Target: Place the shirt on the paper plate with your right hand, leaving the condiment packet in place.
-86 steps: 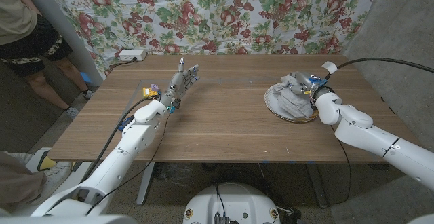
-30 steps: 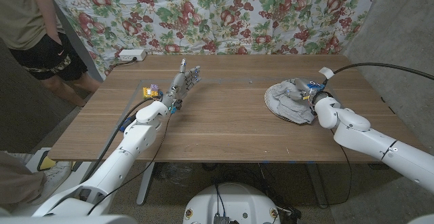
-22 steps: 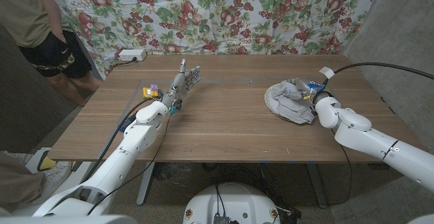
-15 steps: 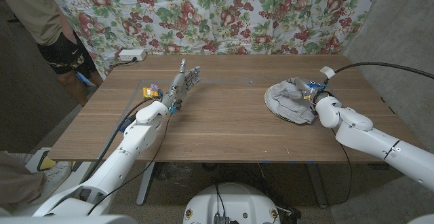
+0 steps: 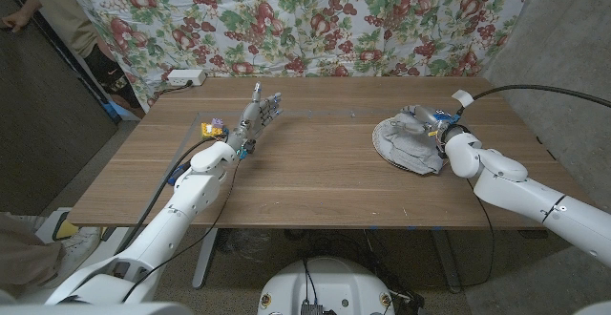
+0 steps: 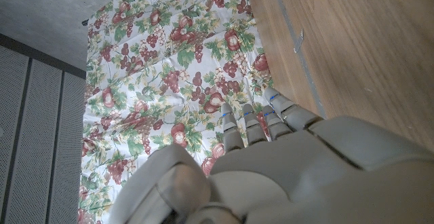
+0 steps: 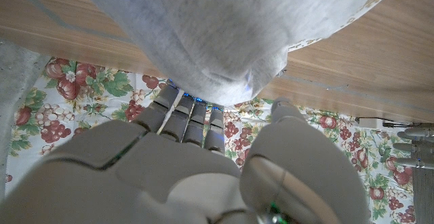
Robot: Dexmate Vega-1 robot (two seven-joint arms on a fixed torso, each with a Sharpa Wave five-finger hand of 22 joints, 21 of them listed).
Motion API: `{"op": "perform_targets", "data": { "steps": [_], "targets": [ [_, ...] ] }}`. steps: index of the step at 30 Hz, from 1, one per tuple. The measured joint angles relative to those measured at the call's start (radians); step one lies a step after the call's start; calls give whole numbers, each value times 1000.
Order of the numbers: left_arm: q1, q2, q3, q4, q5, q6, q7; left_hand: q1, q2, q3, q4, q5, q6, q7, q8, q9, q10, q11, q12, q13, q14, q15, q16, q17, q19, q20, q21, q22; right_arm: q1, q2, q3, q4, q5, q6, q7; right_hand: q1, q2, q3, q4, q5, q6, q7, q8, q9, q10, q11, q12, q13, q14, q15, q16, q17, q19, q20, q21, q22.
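Table [image 5: 315, 177]: wooden; carries everything listed below.
Shirt [image 5: 409, 143]: grey, bunched in a heap over the paper plate [image 5: 412, 168], whose rim shows at the near side. Part of the cloth hangs past the rim.
Right hand [image 5: 441, 132]: at the shirt's far right edge. In the right wrist view its fingers [image 7: 193, 119] reach straight out just beside the hanging cloth; you cannot tell from these views whether they pinch any of it.
Left hand [image 5: 258, 115]: raised over the table's left part, fingers apart, holding nothing.
Condiment packet [image 5: 212, 125]: small and colourful, near the left hand, well apart from the plate.
Step in hand: by my reading, placement is done or nearly so and you are at the release.
Next move: draw your right hand off without dragging cloth from the plate; keep your left hand off the packet.
Writing: none legible; the packet's print is too small.
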Motion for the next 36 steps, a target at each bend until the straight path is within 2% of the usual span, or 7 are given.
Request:
{"op": "perform_targets", "data": {
  "steps": [4, 10, 16, 19, 28, 31, 36],
  "targets": [
    [-4, -1, 0, 6, 0, -5, -11, 0, 0, 0, 0, 0, 0, 0, 0, 0, 0, 0, 0, 0, 0, 0, 0, 0, 0, 0, 0, 0, 0, 0, 5, -9, -5, 0, -6, -11, 0, -4, 4, 3, -4, 4, 0, 0, 0, 0, -7, 0, 0, 0, 0, -4, -11, 11, 0, 0],
    [-6, -1, -1, 8, 0, -5, -19, 0, 0, 0, 0, 0, 0, 0, 0, 0, 4, -4, 0, 0, 0, 0, 0, 0, 0, 0, 0, 0, -3, -3, 13, -22, -10, -2, -12, -29, 5, -14, 8, 8, -9, 2, 0, -4, 0, 0, -15, 0, -9, -2, 6, -7, -17, 55, -8, 0],
    [-7, 0, -2, 8, 0, -5, -21, 0, 0, 0, 0, 0, 0, 0, 0, 0, 7, -7, 0, 0, -6, -5, 0, 0, -1, 2, 0, 0, -5, -4, 16, -26, -16, -10, -19, -29, 5, -18, 4, 14, -14, -4, 0, -5, 0, 0, -19, 0, -11, 0, 11, -9, -16, 67, -8, 0],
    [-7, 1, -2, 7, 0, -5, -27, 0, 0, 0, 0, 0, 0, 0, 0, 0, 4, -11, 0, 0, -5, -5, 0, 0, -2, 38, 0, 0, -14, -10, 24, -41, -16, -13, -21, -29, 6, -22, 0, 14, -14, -4, 0, -5, 0, 0, -19, 0, -11, 0, 11, -13, -21, 83, -15, 0],
    [4, 7, -4, -11, 0, -5, -27, 0, 0, -3, 3, 0, -1, -10, 0, 0, 9, -17, 0, 0, -5, -5, 0, 0, -15, 97, 0, 0, -28, -21, 38, -61, -18, -17, -28, -35, 10, -25, -3, 20, -19, -8, 0, -5, 0, 0, -26, 0, -11, 0, 11, -14, -26, 96, -15, 0],
    [9, 9, -4, -19, 0, 0, -24, 0, 0, -3, 3, 0, -1, -10, 0, 0, 3, -22, 0, 0, -5, -5, 0, 0, -22, 133, 0, 0, -31, -24, 41, -67, -18, -17, -30, -38, 7, -30, 0, 23, -24, -6, 0, -9, 0, -1, -26, 0, -11, 0, 11, -19, -27, 117, -22, 0],
    [15, 14, -5, -29, -1, 5, -21, 0, 0, -6, 6, 0, 4, -15, 0, 0, 7, -26, 0, 0, -5, -5, 0, 0, -25, 162, 0, 0, -33, -27, 46, -74, -18, -13, -34, -45, 13, -34, -4, 29, -30, -5, -4, -10, -4, -4, -34, 0, -18, 0, 11, -22, -28, 140, -26, 0]
  ]
}}
